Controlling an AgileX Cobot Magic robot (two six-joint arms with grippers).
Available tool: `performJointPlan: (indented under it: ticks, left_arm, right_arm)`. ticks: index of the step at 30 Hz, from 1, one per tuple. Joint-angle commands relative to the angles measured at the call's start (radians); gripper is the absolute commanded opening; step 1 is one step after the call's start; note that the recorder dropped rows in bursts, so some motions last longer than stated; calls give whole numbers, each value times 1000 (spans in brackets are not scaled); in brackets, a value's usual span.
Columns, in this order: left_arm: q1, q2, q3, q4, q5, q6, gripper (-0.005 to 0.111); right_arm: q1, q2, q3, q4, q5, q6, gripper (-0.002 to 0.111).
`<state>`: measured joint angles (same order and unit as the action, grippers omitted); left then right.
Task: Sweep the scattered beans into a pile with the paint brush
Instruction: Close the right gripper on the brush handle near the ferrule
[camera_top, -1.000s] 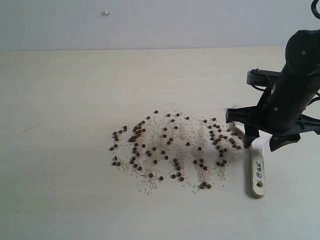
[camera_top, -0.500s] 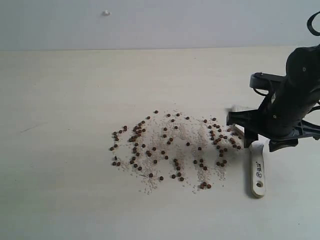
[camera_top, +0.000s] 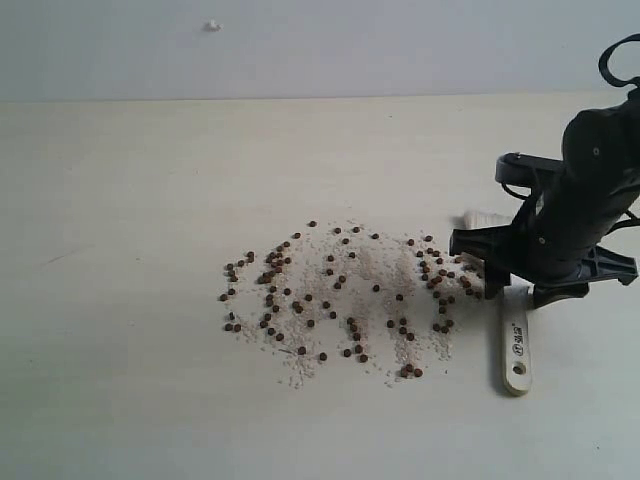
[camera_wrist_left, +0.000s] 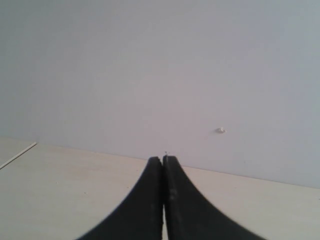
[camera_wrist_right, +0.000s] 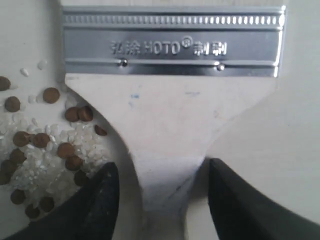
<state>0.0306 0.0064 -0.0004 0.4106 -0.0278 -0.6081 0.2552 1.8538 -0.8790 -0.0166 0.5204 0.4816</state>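
Paint brush (camera_wrist_right: 170, 120) cream-handled, flat | right pincer (camera_wrist_right: 161, 195) apart astride it | left pincer (camera_wrist_left: 163, 170) together

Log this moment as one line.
phase: pre-grasp | brush: flat on table | right gripper: open, astride its handle | beans: scattered, no pile | left gripper: shut, empty

Soft, even light; faint shadows, mild blur.

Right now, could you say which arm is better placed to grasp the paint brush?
The right: the right pincer, open, straddles the paint brush handle beside the beans. The left pincer is shut, facing the wall.
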Motion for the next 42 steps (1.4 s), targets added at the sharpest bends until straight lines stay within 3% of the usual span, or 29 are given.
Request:
performJointPlan:
  ticks: [1,11,24,26,28,30,37,42]
  left_arm:
    - [4,-6,0,-2,-5,3,0]
    - [4,-6,0,-2,-5,3,0]
    - [4,-6,0,-2,-5,3,0]
    - [4,-6,0,-2,-5,3,0]
    - [4,-6,0,-2,-5,3,0]
    - [4,-6,0,-2,-5,3,0]
    - [4,-6,0,-2,-5,3,0]
    - [4,-6,0,-2,-5,3,0]
  right_arm:
    - [1,10,4,-19,1,3,51]
    - [1,10,4,-125,57,97,51]
    - [1,10,2,-117,77,36,51]
    - [1,10,2,-120,77,34,46]
    - [1,10,2,-120,63,-16,28]
    - [1,10,2,-120,38,-43,19]
    - [1,10,2,-120,33,-60,25]
    - [1,10,2,-150,80,-106,0]
